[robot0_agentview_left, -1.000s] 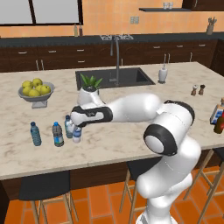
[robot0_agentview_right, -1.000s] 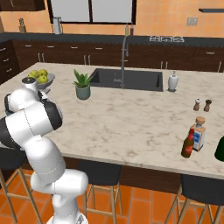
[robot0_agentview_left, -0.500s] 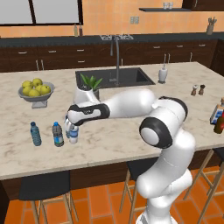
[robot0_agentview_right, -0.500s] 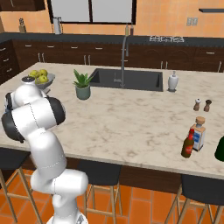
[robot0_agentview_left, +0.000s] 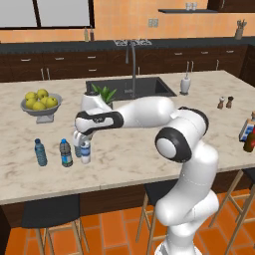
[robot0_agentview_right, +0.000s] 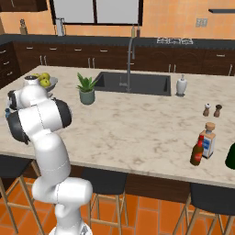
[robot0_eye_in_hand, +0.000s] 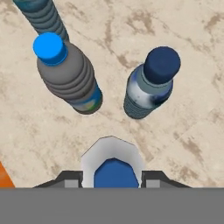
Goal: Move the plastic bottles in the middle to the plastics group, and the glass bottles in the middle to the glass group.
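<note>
Beside the plastics group [robot0_agentview_left: 52, 152], a water bottle [robot0_eye_in_hand: 113, 170] appears pinched by the tool [robot0_eye_in_hand: 112, 180]; if released crookedly, the neighbouring grey bottle [robot0_eye_in_hand: 69, 76] could be toppled.

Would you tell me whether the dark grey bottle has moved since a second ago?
No; the dark grey bottle still stands just right of the teal bottle.

Teal bottle [robot0_eye_in_hand: 41, 17] cut by hand view's top edge.
</note>
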Robot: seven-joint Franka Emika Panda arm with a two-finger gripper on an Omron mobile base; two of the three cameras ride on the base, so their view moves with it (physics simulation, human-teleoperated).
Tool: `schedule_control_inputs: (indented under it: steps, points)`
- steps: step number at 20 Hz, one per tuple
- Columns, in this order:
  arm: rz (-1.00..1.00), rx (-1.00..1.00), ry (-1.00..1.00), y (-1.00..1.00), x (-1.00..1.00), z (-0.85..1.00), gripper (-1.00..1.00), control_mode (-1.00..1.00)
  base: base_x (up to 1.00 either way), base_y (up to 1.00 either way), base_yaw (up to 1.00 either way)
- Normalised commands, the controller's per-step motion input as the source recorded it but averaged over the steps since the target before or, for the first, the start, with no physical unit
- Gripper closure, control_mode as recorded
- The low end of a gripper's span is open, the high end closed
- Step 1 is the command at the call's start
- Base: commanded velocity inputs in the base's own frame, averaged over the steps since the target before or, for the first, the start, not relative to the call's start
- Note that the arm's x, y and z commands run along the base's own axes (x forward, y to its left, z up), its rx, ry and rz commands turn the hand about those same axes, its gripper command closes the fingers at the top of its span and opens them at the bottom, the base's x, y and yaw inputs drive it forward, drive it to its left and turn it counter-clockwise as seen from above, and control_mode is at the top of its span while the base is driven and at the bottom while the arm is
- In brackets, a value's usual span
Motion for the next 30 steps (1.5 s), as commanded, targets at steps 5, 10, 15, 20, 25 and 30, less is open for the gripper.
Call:
schedule_control_inputs:
  steps: [5,10,15,20,25,30]
  points:
    - [0.00,-0.03,-0.01,0.06,0.00,-0.14,1.00,-1.00,0.00,0.00,0.00]
    - [0.00,0.00,-0.06,0.06,0.08,-0.29,1.00,-1.00,0.00,0.00,0.00]
    - [0.00,0.00,-0.03,0.00,0.03,-0.37,1.00,-1.00,0.00,0.00,0.00]
    - [0.00,-0.01,0.00,0.00,0.00,-0.22,1.00,-1.00,0.00,0.00,0.00]
    - [0.00,0.00,0.00,0.00,0.00,0.00,1.00,-1.00,0.00,0.00,0.00]
    - [-0.01,0.00,-0.02,-0.01,-0.01,0.00,-1.00,-1.00,0.00,0.00,0.00]
